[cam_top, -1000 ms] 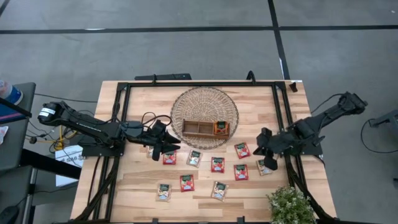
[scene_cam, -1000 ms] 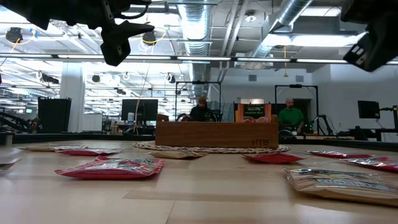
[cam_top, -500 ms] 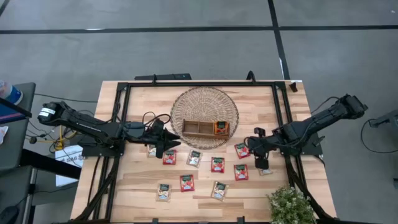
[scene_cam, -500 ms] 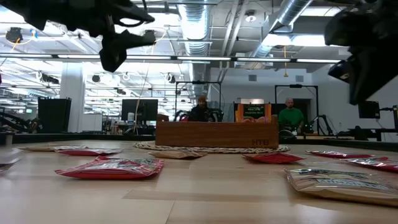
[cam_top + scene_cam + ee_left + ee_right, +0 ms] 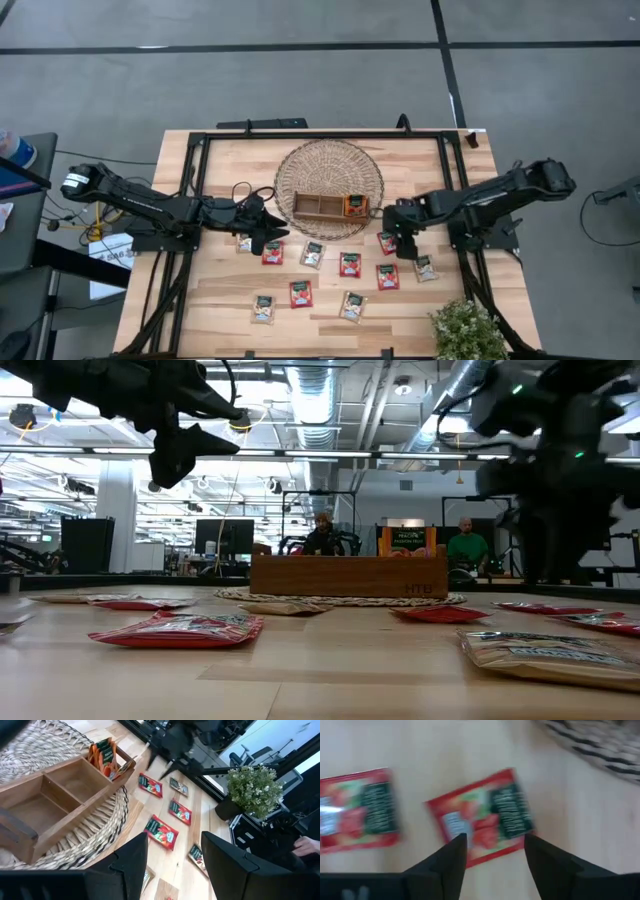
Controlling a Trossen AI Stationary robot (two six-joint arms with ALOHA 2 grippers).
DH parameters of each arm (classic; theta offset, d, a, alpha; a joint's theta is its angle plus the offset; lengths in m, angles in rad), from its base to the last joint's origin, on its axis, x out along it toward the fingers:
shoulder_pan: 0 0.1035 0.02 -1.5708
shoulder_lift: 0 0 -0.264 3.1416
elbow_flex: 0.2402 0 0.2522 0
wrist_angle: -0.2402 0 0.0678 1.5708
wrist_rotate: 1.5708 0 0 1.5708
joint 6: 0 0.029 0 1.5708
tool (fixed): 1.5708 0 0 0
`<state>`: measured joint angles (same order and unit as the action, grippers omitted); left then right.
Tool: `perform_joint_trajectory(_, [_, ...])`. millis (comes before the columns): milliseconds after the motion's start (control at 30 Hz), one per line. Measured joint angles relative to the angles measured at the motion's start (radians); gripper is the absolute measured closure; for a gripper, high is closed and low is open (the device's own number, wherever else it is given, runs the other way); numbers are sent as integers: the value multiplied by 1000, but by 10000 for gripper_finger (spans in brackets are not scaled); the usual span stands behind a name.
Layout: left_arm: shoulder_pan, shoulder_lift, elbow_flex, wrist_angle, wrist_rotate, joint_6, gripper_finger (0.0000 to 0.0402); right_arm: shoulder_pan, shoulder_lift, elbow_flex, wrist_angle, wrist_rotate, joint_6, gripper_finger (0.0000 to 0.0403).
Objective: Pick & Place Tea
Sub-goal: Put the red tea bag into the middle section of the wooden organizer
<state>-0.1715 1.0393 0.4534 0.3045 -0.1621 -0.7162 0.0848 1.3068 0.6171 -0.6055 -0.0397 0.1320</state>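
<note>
Several tea sachets, red and pale, lie flat on the wooden table in front of the round wicker basket [image 5: 330, 165]. A brown wooden tray [image 5: 312, 205] rests on the basket, with an orange sachet [image 5: 354, 205] in its right compartment. My right gripper [image 5: 393, 235] is open above a red sachet [image 5: 480, 817] right of the basket; in the right wrist view the sachet lies between and beyond its fingers. My left gripper [image 5: 262, 232] is open above the table left of the basket, near a red sachet [image 5: 272, 253] and a partly hidden pale one [image 5: 244, 243].
A potted plant [image 5: 465, 330] stands at the table's near right corner. Black frame rails [image 5: 455, 180] run along the table's left, right and far sides. Bare wood lies left of the sachets near the front edge. People sit in the room beyond the table [image 5: 467, 545].
My right gripper has gone toward the table's left edge and a little toward the far edge, from over the pale sachet at the right to over the red sachet beside the basket. In the low view it has come down.
</note>
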Motion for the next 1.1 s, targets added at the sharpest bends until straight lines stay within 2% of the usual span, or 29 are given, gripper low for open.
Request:
perform_joint_trajectory(300, [0, 0, 0, -6, 0, 0, 224, -94, 82, 38, 3, -32, -167, 209])
perform_joint_trajectory(533, [0, 0, 0, -19, 1, 0, 224, -92, 167, 38, 33, -40, -268, 211])
perform_joint_trajectory(767, [0, 0, 0, -37, 1, -12, 224, -92, 227, 46, 64, -37, -297, 222])
perform_joint_trajectory(900, [0, 0, 0, -40, 1, -14, 224, -93, 216, 41, 73, -36, -298, 254])
perform_joint_trajectory(1100, [0, 0, 0, -41, 1, -19, 224, -93, 209, 39, 73, -36, -299, 337])
